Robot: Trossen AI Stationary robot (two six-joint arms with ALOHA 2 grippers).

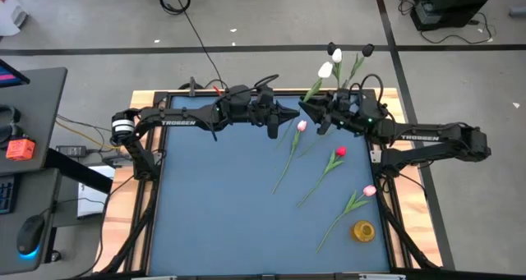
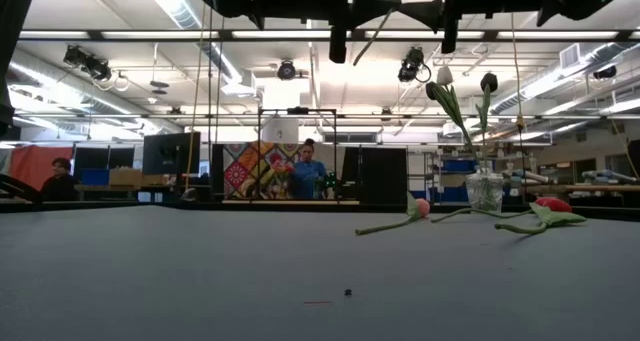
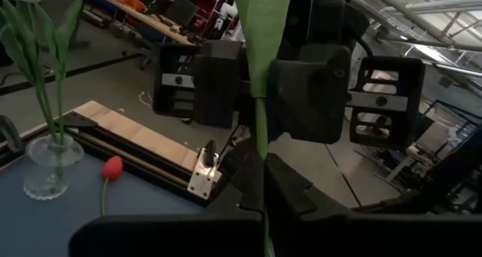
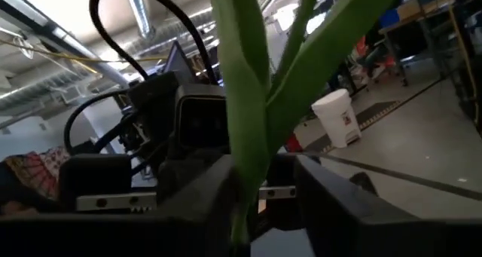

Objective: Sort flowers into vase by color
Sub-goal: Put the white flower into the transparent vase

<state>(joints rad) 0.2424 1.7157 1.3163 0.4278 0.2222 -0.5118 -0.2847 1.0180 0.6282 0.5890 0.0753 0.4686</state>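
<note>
Blue table: three tulips lying flat, glass vase, yellow object.

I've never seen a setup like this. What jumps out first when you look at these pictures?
Two dark arms meet nose to nose over the far edge of the blue table, the left gripper and right gripper both on the green stem of a white tulip. Three more tulips lie on the table's right half, pink, red and pink, and a glass vase at the far right edge holds a white and two black ones.
</note>
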